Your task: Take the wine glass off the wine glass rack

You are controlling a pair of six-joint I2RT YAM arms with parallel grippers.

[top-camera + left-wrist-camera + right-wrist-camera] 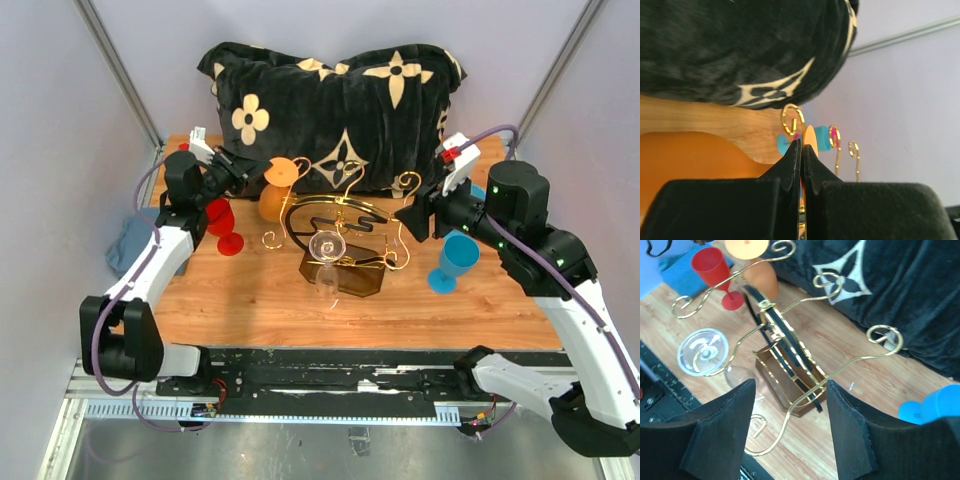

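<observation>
The left end effector [250, 168] is pressing closed at the foot of the orange wine glass [276, 200], which is hanging at the left side of the wine glass rack [350, 275]. The right end effector [412, 222] is hovering open beside the rack.

Pale lilac-grey walls [50, 120] close in three sides, with grey metal struts [118, 68] slanting up the back corners. A wood-grain counter [250, 300] fills the middle. A black plush cushion [330, 100] with cream flower motifs stands along its far edge. The light is soft and even.
</observation>
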